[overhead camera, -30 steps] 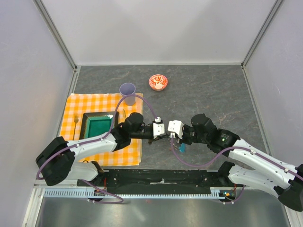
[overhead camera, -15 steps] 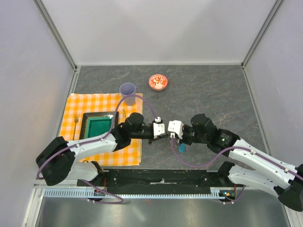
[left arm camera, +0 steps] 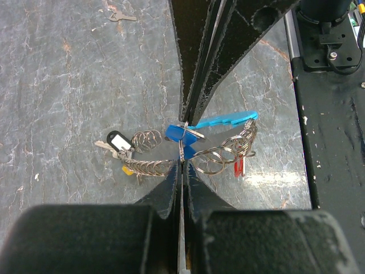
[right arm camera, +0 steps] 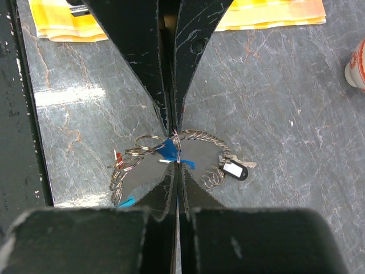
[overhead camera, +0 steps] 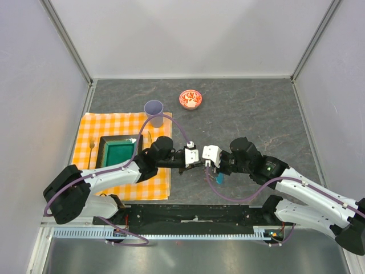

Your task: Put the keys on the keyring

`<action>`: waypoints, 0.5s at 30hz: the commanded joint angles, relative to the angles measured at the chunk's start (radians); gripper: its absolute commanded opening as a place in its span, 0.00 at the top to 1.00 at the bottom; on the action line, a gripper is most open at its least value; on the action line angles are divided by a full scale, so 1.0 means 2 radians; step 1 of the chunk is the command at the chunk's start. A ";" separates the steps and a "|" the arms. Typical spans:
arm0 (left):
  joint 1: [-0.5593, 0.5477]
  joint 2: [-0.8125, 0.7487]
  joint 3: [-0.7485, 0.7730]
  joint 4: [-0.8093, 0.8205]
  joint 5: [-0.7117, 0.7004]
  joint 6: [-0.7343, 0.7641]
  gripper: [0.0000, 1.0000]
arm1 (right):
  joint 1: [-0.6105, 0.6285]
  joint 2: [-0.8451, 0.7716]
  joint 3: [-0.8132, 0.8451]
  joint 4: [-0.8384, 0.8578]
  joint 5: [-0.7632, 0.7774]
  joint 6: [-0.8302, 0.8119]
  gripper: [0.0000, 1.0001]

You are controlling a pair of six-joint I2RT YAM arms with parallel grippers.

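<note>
From above nothing moved this last second, left gripper (overhead camera: 199,163) and right gripper (overhead camera: 207,165) tip to tip over the near table (overhead camera: 256,114), so threading waits; left wrist shows closed jaws pinching the keyring (left arm camera: 151,166) chain and, alone, 1 loose key (left arm camera: 120,16) apart; right wrist shows closed jaws on a metal link of the keyring chain.

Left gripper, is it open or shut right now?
Shut. The left gripper has its fingers pressed together with no gap, pinching the keyring chain at its tips.
</note>
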 commanded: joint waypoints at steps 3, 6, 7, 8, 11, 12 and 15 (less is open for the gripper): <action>-0.004 -0.008 0.010 0.022 0.012 0.023 0.98 | 0.002 -0.003 0.003 0.011 -0.004 0.005 1.00; -0.004 -0.008 0.010 0.023 0.009 0.024 0.98 | 0.002 -0.002 0.002 0.011 -0.006 0.006 1.00; -0.004 -0.009 0.010 0.023 0.010 0.024 0.98 | 0.002 -0.002 0.001 0.011 -0.007 0.006 1.00; -0.004 -0.009 0.010 0.022 0.011 0.024 0.98 | 0.002 -0.002 0.002 0.011 -0.008 0.006 1.00; -0.005 -0.009 0.010 0.023 0.012 0.024 0.98 | 0.002 -0.001 0.003 0.011 -0.009 0.006 1.00; -0.005 -0.010 0.010 0.022 0.012 0.024 0.98 | 0.002 -0.001 0.003 0.011 -0.010 0.006 1.00; -0.006 -0.010 0.009 0.022 0.015 0.025 0.98 | 0.002 0.001 0.003 0.011 -0.013 0.007 1.00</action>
